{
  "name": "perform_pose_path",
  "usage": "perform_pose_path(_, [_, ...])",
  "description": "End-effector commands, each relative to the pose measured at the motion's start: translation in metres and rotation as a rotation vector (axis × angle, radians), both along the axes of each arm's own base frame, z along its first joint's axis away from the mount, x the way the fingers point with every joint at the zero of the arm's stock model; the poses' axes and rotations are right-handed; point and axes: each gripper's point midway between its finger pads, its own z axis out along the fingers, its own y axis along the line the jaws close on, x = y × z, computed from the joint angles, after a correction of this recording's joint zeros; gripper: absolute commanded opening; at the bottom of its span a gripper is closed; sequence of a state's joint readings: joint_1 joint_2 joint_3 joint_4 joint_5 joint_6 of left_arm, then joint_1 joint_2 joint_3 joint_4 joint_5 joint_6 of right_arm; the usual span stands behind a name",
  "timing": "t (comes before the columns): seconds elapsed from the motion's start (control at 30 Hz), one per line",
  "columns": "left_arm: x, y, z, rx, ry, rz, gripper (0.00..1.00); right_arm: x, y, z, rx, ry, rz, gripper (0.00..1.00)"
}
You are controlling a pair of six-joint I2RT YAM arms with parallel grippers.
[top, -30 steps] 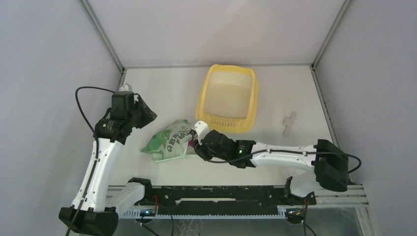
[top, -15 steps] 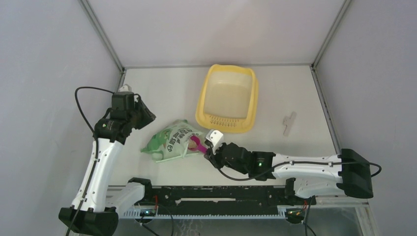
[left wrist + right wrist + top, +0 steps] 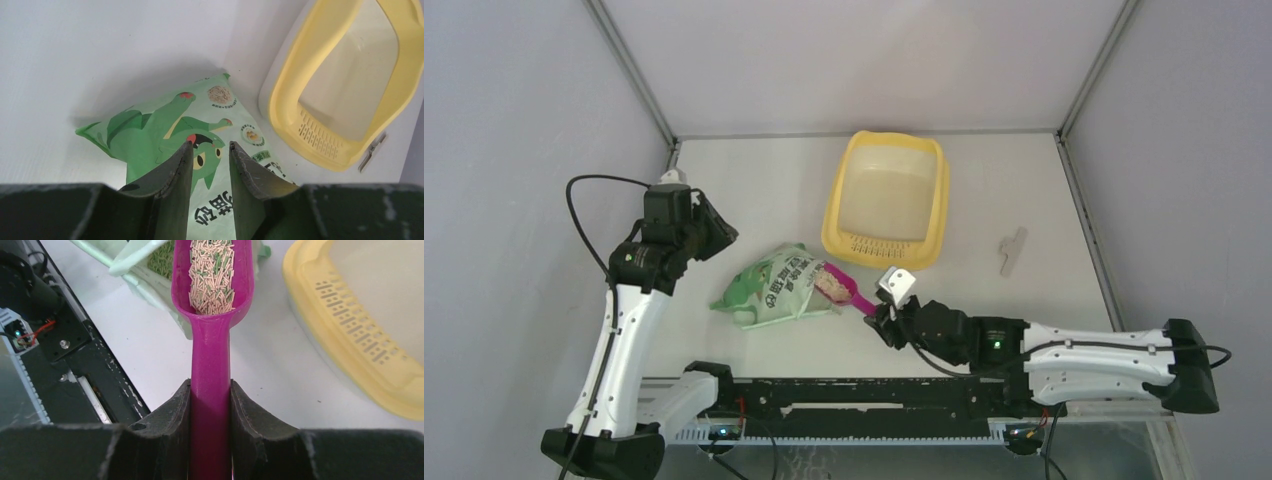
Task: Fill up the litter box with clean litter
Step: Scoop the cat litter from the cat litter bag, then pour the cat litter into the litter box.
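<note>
Right wrist, unlike left: scoop [image 3: 210,355] w/ clean litter [image 3: 215,275] tight in right hand [image 3: 210,390]; left hand [image 3: 210,147] ajar, empty.

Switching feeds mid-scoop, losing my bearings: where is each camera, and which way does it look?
Top external: above and behind the robot, looking down on the table; left arm and right arm show.
Left wrist: looks down past the left pincer onto the green bag and litter box.
Right wrist: looking along the magenta scoop, loaded with clean litter, clamped in the right pincer.
Shared: all three show the bag and litter box.
</note>
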State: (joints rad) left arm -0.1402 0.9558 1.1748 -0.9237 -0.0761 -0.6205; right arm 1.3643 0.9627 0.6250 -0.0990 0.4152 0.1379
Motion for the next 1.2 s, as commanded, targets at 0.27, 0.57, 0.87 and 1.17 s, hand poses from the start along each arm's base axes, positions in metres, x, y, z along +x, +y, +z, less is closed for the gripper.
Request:
perform_pose_path(0.27, [0.006,0.0,0.03,0.005,-0.088,-0.005,0.37,0.017,-0.065,0.058,0.059,0.031,-0.165,0.0])
perform_pose_path(0.57, [0.009,-0.002,0.034,-0.001,-0.095,-0.016,0.37,0.063,-0.086,0.061,-0.011,0.145,-0.299,0.0])
perform_pose_path(0.87, [0.006,-0.002,0.039,-0.001,-0.11,-0.024,0.37,0.127,-0.101,0.08,-0.176,0.364,-0.394,0.0])
perform_pose_path(1.17, [0.003,-0.006,0.042,-0.007,-0.115,-0.048,0.37,0.16,-0.107,0.062,-0.384,0.544,-0.48,0.0])
